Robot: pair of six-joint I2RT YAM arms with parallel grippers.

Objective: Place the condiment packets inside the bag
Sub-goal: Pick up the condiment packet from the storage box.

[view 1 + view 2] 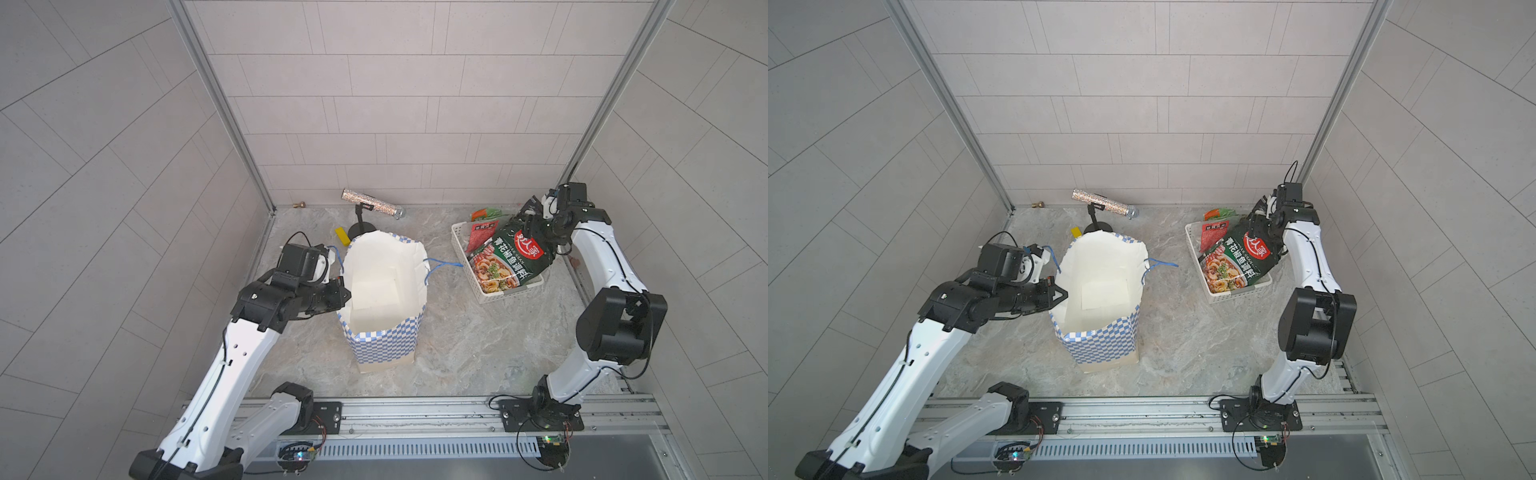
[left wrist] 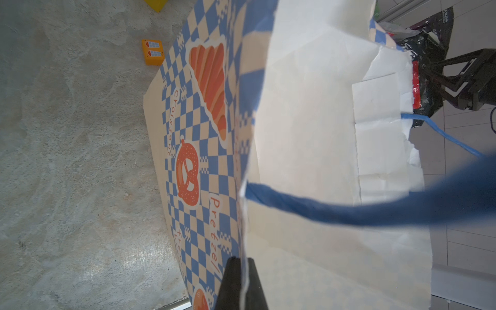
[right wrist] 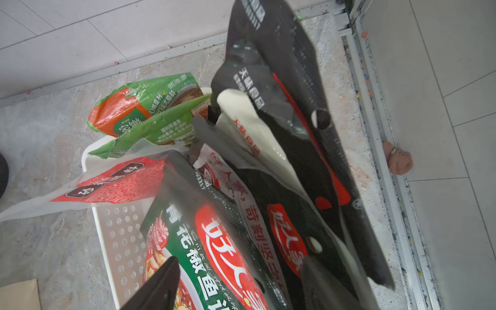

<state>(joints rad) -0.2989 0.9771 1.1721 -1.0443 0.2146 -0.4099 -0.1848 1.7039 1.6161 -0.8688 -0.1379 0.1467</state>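
The bag stands open in the middle, checkered blue and white outside, white and empty inside. My left gripper is shut on its left rim, one finger on each side of the paper. Several condiment packets sit in the white basket. My right gripper is open wide around the top of the big green packet and a black packet, which are tilted up. A red packet and a green-orange one lie behind.
A glittery silver tube on a black stand rises just behind the bag, with a yellow block beside it. Another orange-yellow block lies near the bag's base. The bag's loose blue handle points toward the basket. Walls close in on both sides.
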